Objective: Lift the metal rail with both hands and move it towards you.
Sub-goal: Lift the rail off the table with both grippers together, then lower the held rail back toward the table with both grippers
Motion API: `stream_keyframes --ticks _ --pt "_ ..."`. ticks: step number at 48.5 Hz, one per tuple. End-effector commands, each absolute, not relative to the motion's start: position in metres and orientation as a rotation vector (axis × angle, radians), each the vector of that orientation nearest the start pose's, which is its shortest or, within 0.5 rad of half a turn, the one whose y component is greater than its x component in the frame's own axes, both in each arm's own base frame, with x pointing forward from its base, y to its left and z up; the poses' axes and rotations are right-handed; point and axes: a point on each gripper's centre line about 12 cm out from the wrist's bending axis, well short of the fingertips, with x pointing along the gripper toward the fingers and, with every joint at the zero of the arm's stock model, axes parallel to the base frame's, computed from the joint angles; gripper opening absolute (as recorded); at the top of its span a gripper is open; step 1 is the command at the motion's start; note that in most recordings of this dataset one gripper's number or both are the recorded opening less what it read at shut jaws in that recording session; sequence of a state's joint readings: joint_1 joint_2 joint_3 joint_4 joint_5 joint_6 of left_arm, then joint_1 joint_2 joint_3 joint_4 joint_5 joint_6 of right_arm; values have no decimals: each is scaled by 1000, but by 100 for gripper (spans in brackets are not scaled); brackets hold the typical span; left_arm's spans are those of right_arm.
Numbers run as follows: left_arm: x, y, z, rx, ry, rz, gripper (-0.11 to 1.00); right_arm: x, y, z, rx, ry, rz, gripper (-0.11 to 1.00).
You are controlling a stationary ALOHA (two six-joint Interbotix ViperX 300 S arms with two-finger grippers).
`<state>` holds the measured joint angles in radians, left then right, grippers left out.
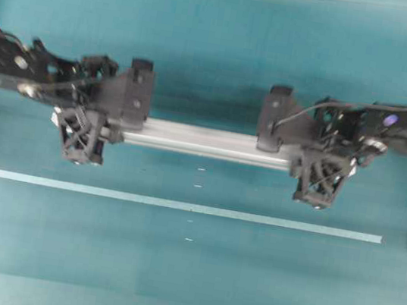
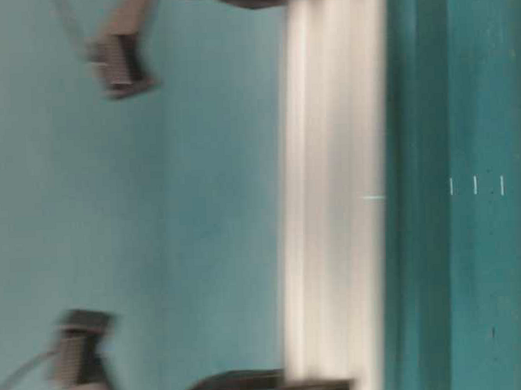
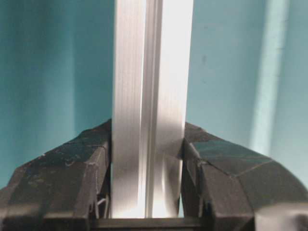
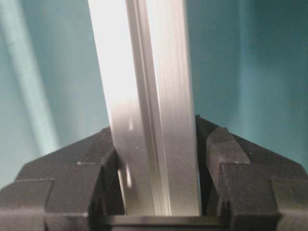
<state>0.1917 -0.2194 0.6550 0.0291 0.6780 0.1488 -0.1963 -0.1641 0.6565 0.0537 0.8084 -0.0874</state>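
The rail lies level across the middle of the overhead view, above the teal table, with one gripper at each end. The left gripper is clamped on the rail's left end, and the right gripper is clamped on its right end — both sets of lattice fingers hang down over the near side of the bar.

The left wrist view shows the rail running straight away from the camera, squeezed between two black fingers that press on its flanks; a lengthwise groove runs down its middle. The right wrist view shows much the same: the rail leans slightly to the left in the picture, and the fingers close in on both sides of it.

A thin pale tape strip lies flat on the table, parallel to the rail and nearer the bottom of the overhead view, apart from both grippers. A few small white marks sit on the cloth between rail and strip, and more just below the strip.

In the table-level view the rail appears as a blurred bright band running top to bottom — the grippers there are dark shapes at its two ends, too smeared to read.
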Motion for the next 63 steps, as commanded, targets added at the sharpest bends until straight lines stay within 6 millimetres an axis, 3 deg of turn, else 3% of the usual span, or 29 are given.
stream_keyframes --ticks 1,8,28,49,63 --pt "310 62 238 55 1066 104 30 302 -61 214 139 1249 -127 39" --pt "303 61 279 60 1025 111 30 298 -58 244 150 1262 -122 39" --pt "292 55 348 61 1002 111 30 298 -52 324 280 1333 -162 39" --pt "286 43 399 -8 994 126 30 296 -36 393 319 1307 -175 39" --pt "285 33 434 -8 988 105 30 295 -29 421 342 1265 -182 39"
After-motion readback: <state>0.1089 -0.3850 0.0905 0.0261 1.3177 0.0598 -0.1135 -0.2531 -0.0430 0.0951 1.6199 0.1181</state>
